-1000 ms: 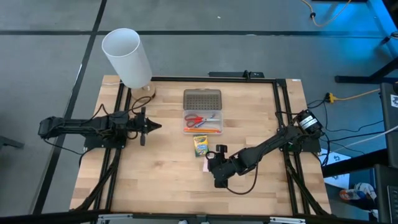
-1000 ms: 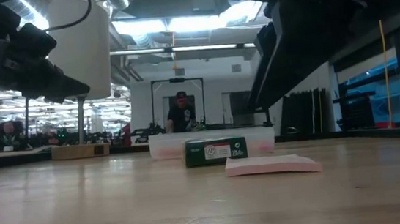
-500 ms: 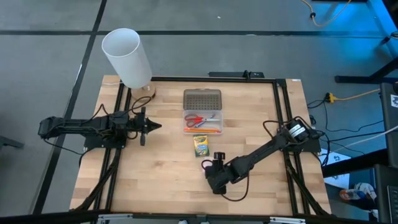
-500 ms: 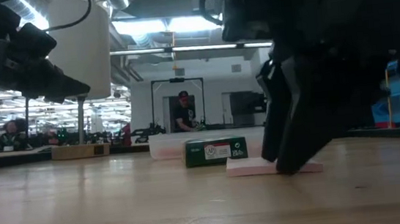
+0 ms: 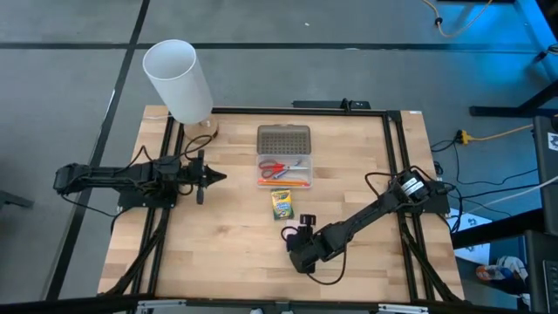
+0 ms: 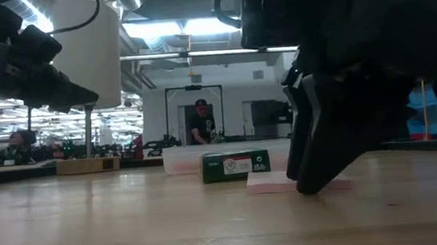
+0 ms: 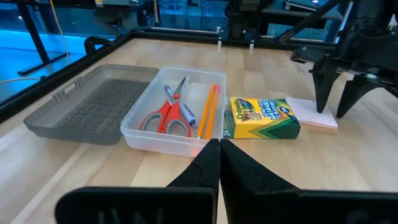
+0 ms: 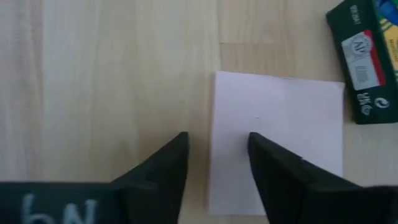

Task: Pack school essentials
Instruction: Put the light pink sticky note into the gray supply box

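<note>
**One edge decides it: sticky-note pad vs right tool**

One item is in play: the pale pink sticky-note pad (image 8: 277, 140), lying flat on the desk (image 5: 227, 235).

- Landmark = the pad. The right tool (image 8: 214, 163) is directly over the pad's edge farthest from the crayon box (image 8: 367, 59); fingers spread, nothing held. Wrist view: one finger sits over pink paper, the other over bare wood just beside the edge, so the edge runs between them. In the low view the tips look down at desk level beside the pad; can't confirm contact.
- Pad is square, so no long axis to align to. What matters is that it's thin and flat: my read is the fingers have to catch that edge, not pinch the faces.
- Crayon box lies just beside the pad's opposite edge, close but apparently not touching. Beyond it from the pad is the clear case (image 7: 171, 121), already holding the scissors (image 7: 168, 112), two orange pencils (image 7: 210, 109) and blue pen (image 7: 188, 115), with its grey lid (image 7: 93, 112) open alongside.
- Left tool (image 5: 212, 177) is well away from the pad, past the case, fingers pressed together and empty. Right arm is clearly the nearer one.

Risk, as a guess: the pad slides toward the crayon box instead of lifting.
</note>
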Action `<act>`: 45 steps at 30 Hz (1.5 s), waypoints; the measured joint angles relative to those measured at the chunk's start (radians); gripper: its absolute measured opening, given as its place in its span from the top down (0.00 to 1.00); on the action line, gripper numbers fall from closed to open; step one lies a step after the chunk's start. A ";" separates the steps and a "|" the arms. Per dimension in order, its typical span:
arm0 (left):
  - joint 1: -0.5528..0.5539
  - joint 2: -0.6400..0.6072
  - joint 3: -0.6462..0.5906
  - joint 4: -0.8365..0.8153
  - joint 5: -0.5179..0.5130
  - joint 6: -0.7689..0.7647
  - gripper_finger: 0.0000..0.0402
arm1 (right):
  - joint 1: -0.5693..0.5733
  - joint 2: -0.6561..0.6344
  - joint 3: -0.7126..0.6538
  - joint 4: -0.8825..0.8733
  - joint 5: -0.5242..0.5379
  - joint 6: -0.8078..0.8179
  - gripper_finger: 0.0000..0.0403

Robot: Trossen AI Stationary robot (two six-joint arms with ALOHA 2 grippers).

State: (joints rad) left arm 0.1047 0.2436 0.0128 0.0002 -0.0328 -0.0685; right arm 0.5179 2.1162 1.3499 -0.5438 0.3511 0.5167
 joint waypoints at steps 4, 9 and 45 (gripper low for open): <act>0.000 0.000 0.000 0.000 0.000 0.000 1.00 | -0.001 -0.001 0.000 -0.016 0.011 0.000 0.72; 0.000 0.000 0.000 0.000 0.000 0.000 1.00 | -0.002 -0.002 0.000 -0.027 0.022 0.064 0.85; 0.000 0.000 0.000 0.000 0.000 0.000 1.00 | 0.030 0.003 0.228 -0.307 0.075 0.134 1.00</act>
State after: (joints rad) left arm 0.1047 0.2440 0.0128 0.0006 -0.0330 -0.0685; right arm 0.5480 2.1189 1.5777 -0.8511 0.4262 0.6502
